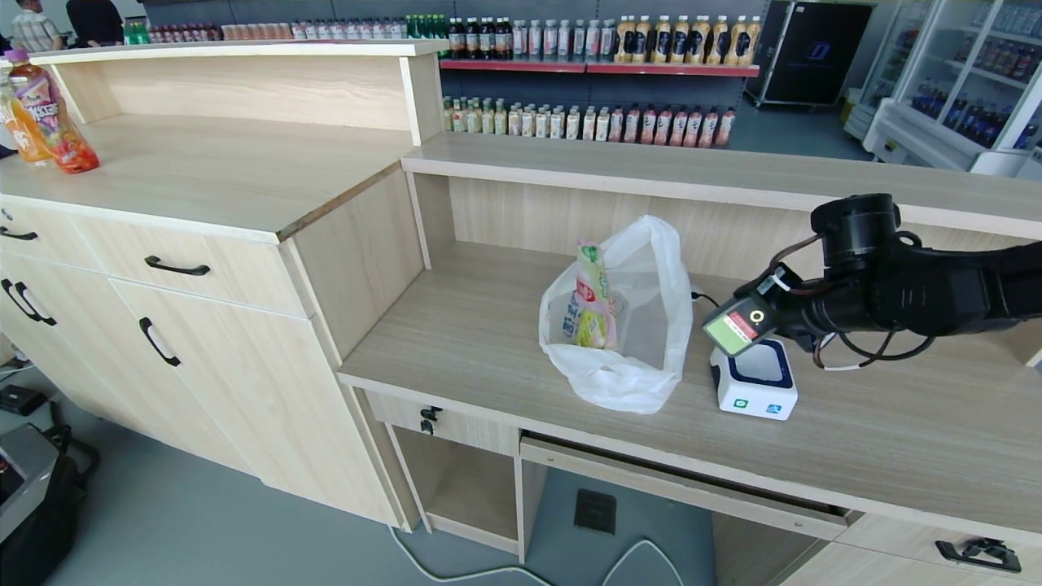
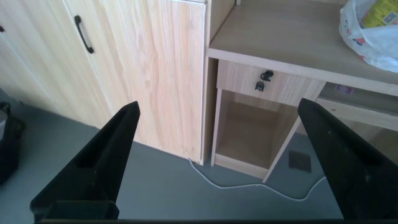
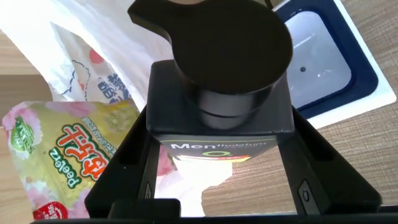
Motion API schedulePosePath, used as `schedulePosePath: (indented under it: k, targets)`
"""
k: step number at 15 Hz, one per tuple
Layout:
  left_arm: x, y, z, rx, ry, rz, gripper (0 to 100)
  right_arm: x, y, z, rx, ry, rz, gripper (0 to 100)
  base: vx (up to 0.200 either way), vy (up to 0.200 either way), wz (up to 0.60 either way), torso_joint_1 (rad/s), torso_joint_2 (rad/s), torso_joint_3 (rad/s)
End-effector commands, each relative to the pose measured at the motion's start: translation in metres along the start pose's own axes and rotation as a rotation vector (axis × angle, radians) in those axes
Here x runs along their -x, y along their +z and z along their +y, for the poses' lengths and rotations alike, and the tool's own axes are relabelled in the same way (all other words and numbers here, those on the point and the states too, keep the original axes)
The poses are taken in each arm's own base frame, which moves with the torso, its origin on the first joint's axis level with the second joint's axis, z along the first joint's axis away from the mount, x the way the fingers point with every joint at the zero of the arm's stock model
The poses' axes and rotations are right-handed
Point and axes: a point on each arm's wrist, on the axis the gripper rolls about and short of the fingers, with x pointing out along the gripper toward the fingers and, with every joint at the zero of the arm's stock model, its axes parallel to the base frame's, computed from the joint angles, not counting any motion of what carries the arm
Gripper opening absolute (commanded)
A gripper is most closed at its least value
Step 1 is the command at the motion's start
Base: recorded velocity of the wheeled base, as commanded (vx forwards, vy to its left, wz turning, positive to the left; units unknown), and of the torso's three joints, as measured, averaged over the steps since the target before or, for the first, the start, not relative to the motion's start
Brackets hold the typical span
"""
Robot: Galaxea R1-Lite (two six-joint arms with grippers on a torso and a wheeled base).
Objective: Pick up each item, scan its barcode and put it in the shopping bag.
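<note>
The counter (image 1: pixel 488 342) bears a white bag (image 1: pixel 651 325), mouth open, with a snack pack (image 1: pixel 593 305) standing inside. Just beside the bag sits a white-and-blue scanner (image 1: pixel 757 382). The right gripper (image 3: pixel 224 186) is clamped on a black bottle (image 1: pixel 737 327), held in the air between bag and scanner. The left gripper (image 2: pixel 217 155) hangs low before the cabinet doors, its fingers wide apart and holding nothing.
</note>
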Motion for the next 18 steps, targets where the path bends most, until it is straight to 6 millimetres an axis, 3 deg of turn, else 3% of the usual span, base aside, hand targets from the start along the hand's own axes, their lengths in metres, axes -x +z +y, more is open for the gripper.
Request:
schedulePosePath:
  k: [1, 2, 4, 8, 10, 16, 18]
  targets:
    - [0.0, 0.0, 0.0, 0.0, 0.001, 0.0, 100, 0.053, 0.019, 0.03, 0.272, 0.107, -0.117, 0, 0.0, 0.0, 0.0, 0.0, 0.0, 0.0]
    - [0.0, 0.0, 0.0, 0.0, 0.001, 0.0, 100, 0.064, 0.021, 0.031, 0.462, 0.09, -0.167, 0, 0.0, 0.0, 0.0, 0.0, 0.0, 0.0]
    - [0.0, 0.0, 0.0, 0.0, 0.001, 0.0, 100, 0.07, 0.025, 0.032, 0.669, 0.111, -0.275, 0, 0.0, 0.0, 0.0, 0.0, 0.0, 0.0]
    - [0.0, 0.0, 0.0, 0.0, 0.001, 0.0, 100, 0.066, 0.021, 0.027, 0.789, 0.135, -0.382, 0, 0.0, 0.0, 0.0, 0.0, 0.0, 0.0]
    - [0.0, 0.0, 0.0, 0.0, 0.001, 0.0, 100, 0.067, 0.021, 0.028, 0.792, 0.136, -0.388, 0, 0.0, 0.0, 0.0, 0.0, 0.0, 0.0]
    - [0.0, 0.0, 0.0, 0.0, 0.001, 0.0, 100, 0.068, 0.024, 0.032, 0.772, 0.173, -0.455, 0, 0.0, 0.0, 0.6, 0.004, 0.0, 0.001]
    - [0.0, 0.0, 0.0, 0.0, 0.001, 0.0, 100, 0.066, 0.025, 0.03, 0.78, 0.165, -0.455, 0, 0.0, 0.0, 0.0, 0.0, 0.0, 0.0]
